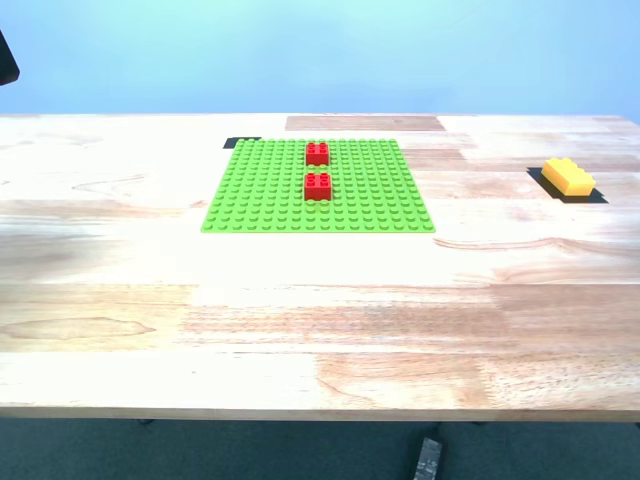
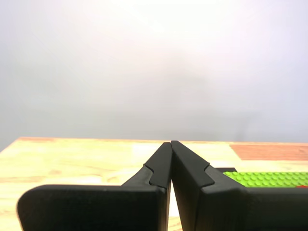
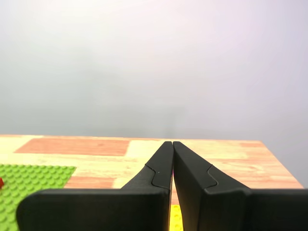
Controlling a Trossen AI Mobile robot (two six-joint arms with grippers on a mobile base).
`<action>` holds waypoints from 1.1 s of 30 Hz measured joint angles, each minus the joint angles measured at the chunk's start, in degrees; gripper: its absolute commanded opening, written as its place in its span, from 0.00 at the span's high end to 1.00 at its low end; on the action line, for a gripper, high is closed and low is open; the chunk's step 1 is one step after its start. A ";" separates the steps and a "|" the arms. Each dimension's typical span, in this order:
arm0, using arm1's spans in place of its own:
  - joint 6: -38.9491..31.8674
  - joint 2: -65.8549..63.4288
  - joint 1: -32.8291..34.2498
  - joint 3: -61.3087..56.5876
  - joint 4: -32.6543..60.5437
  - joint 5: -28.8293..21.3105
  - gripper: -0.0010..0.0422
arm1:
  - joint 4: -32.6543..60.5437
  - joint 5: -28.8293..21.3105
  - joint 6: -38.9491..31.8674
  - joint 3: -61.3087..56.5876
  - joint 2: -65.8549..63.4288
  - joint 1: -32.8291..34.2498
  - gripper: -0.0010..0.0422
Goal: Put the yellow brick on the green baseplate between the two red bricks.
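Note:
The green baseplate (image 1: 318, 187) lies flat on the wooden table toward its far side. Two red bricks (image 1: 317, 153) (image 1: 317, 186) stand on it in a line, one behind the other, with a gap of about one stud row between them. The yellow brick (image 1: 567, 176) lies on a dark patch at the exterior view's right, well off the plate. My first gripper (image 2: 171, 143) is shut and empty, with the baseplate's edge (image 2: 269, 178) beside it. My second gripper (image 3: 172, 143) is shut and empty, with a sliver of yellow brick (image 3: 176, 217) below its fingers and the baseplate (image 3: 29, 185) to the side.
A darker wood patch (image 1: 365, 123) lies behind the baseplate. A small black mark (image 1: 243, 142) sits at the plate's far corner. A dark object (image 1: 6, 60) shows at the exterior view's upper left edge. A blue wall stands behind the table.

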State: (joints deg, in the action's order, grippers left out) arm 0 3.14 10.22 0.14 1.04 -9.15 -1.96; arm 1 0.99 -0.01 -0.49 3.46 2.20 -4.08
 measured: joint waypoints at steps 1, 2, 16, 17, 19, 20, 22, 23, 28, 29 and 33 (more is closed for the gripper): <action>0.00 -0.02 -0.02 0.00 -0.07 0.00 0.98 | 0.07 0.00 -0.11 0.00 0.00 0.00 0.98; -0.02 0.00 -0.02 0.00 -0.35 0.02 0.98 | 0.28 0.00 -0.33 0.00 0.02 0.00 0.98; -1.55 1.36 0.00 4.15 3.82 -11.04 0.98 | 1.79 -0.04 -3.98 0.00 0.90 0.00 0.98; -1.77 1.95 0.00 5.88 6.78 -11.23 0.98 | 1.81 -0.09 -4.28 0.00 1.01 0.00 0.98; -2.40 3.58 0.00 9.40 10.64 -14.60 0.98 | 1.95 -0.22 -4.46 0.02 1.40 0.00 0.98; -2.43 4.37 0.00 11.02 11.54 -17.64 0.98 | 2.29 -0.24 -4.55 0.15 1.79 0.00 0.98; -2.43 6.23 0.00 14.56 13.05 -24.83 0.98 | 4.09 -0.28 -5.79 1.11 2.82 0.00 0.98; -2.43 7.34 0.00 16.46 14.23 -27.67 0.98 | 5.31 -0.35 -6.49 1.86 3.50 0.00 0.98; -8.50 13.64 0.00 27.65 29.62 -31.56 0.98 | 10.75 -0.39 -8.79 7.06 9.68 0.02 0.98; -11.26 14.91 0.00 30.10 33.64 -31.52 0.98 | 11.91 -0.42 -9.22 8.41 11.43 0.02 0.98; -19.06 20.50 0.00 38.56 46.80 -31.58 0.98 | 16.15 -0.42 -11.34 14.67 19.58 0.13 0.98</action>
State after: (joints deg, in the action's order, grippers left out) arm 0 -15.92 30.72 0.14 39.59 37.65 -33.54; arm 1 17.15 -0.43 -11.84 18.13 21.78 -3.95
